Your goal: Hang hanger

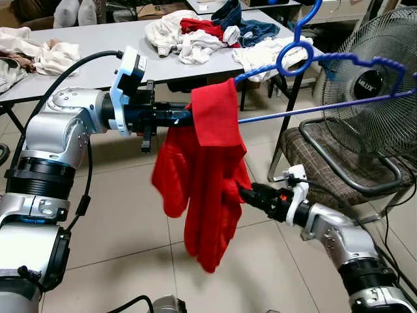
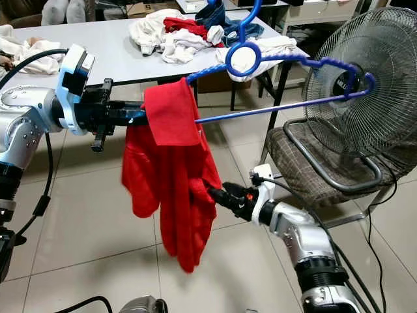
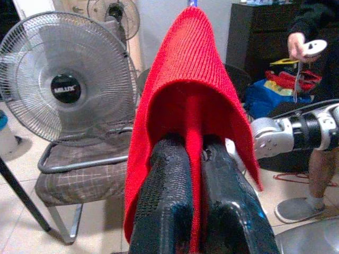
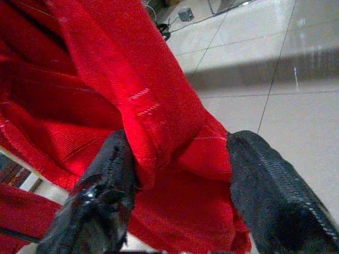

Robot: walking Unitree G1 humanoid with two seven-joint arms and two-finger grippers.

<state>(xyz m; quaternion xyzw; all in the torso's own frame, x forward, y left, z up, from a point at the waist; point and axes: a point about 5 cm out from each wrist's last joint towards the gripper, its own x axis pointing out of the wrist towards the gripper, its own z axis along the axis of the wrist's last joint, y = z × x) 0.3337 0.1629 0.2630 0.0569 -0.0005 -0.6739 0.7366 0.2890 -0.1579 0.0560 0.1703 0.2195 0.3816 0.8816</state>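
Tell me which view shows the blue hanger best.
The left eye view: most of the blue hanger shows, hook up, its left end under the red garment where the left gripper holds it. The right eye view shows it too. The left wrist view gives only a blue sliver above the cloth; the right wrist view shows cloth.

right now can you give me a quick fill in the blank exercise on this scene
1. The red garment is draped over one end of a ____ hanger.
2. The left gripper holds the hanger at the end covered by the ____ garment.
3. The right gripper has its fingers around a fold of the garment, below the ____ gripper.
4. On the chair stands a ____.

Missing words: blue; red; left; fan
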